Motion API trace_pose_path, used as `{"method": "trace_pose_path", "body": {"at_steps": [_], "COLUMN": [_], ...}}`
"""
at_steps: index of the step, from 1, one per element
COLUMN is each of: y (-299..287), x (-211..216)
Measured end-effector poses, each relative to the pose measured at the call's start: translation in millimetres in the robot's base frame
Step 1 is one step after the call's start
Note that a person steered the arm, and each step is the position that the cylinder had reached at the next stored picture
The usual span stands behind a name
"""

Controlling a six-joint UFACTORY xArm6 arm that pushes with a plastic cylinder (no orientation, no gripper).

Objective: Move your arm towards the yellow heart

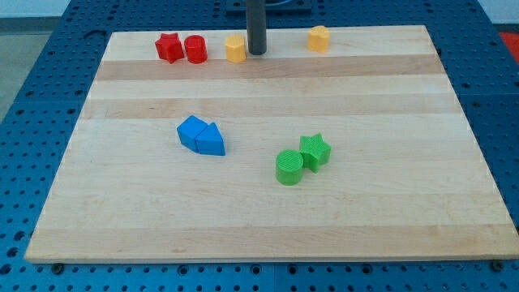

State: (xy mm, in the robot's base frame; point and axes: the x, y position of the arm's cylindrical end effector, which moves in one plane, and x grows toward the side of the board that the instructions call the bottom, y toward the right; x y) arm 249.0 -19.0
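Observation:
My tip [257, 53] rests on the board near the view's top edge, just right of a yellow block [235, 49] that looks hexagonal; they are touching or nearly so. A second yellow block [318, 38], the heart, sits further to the view's right along the same top edge, well apart from the tip.
A red star [169, 47] and a red cylinder [195, 49] sit side by side left of the yellow heart. A blue cube [191, 130] and a blue triangle [212, 142] touch at centre left. A green cylinder [289, 167] and a green star [315, 151] touch at centre right. The wooden board [405, 211] lies on a blue perforated table.

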Motion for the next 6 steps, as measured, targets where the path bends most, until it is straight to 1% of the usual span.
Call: {"method": "trace_pose_path", "body": {"at_steps": [3,4,5,6], "y": [-36,-15,31,58], "x": [-8,-23,-56,-55]}}
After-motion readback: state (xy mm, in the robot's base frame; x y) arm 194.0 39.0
